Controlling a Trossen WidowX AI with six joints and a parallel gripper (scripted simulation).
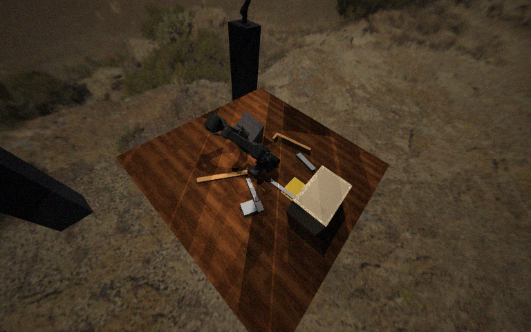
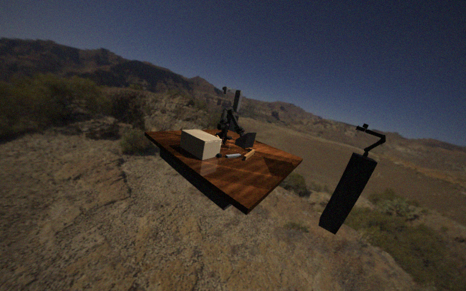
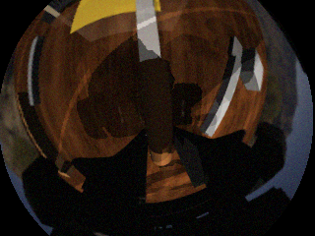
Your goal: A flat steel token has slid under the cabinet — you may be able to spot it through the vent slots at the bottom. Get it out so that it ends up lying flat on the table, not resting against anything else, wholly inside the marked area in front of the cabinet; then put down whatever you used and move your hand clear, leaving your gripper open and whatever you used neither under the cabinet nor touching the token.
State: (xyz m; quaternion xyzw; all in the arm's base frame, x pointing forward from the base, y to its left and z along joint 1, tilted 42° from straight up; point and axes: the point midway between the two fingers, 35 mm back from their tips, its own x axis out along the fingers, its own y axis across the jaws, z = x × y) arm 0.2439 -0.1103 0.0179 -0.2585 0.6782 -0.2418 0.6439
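Note:
My gripper (image 1: 265,177) (image 3: 157,129) is shut on a long flat bar (image 1: 281,188) (image 3: 148,34), pale grey toward the front and dark in shadow near the fingers. The bar runs over the yellow marked area (image 1: 296,185) (image 3: 105,12) to the front of the cabinet (image 1: 323,195) (image 2: 192,143). Its far end is cut off in the wrist view, and I cannot tell whether it reaches under the cabinet. The cabinet is a box with a cream top. The steel token cannot be made out in any view.
A grey bar tool (image 1: 252,189) (image 3: 223,105) lies by a pale block (image 1: 248,207). A wooden stick (image 1: 219,177) lies farther left. A short grey bar (image 1: 305,161) (image 2: 233,155) and an L-shaped wooden stick (image 1: 295,142) (image 2: 249,154) lie across from them. A dark block (image 1: 250,124) (image 2: 246,140) stands near the arm.

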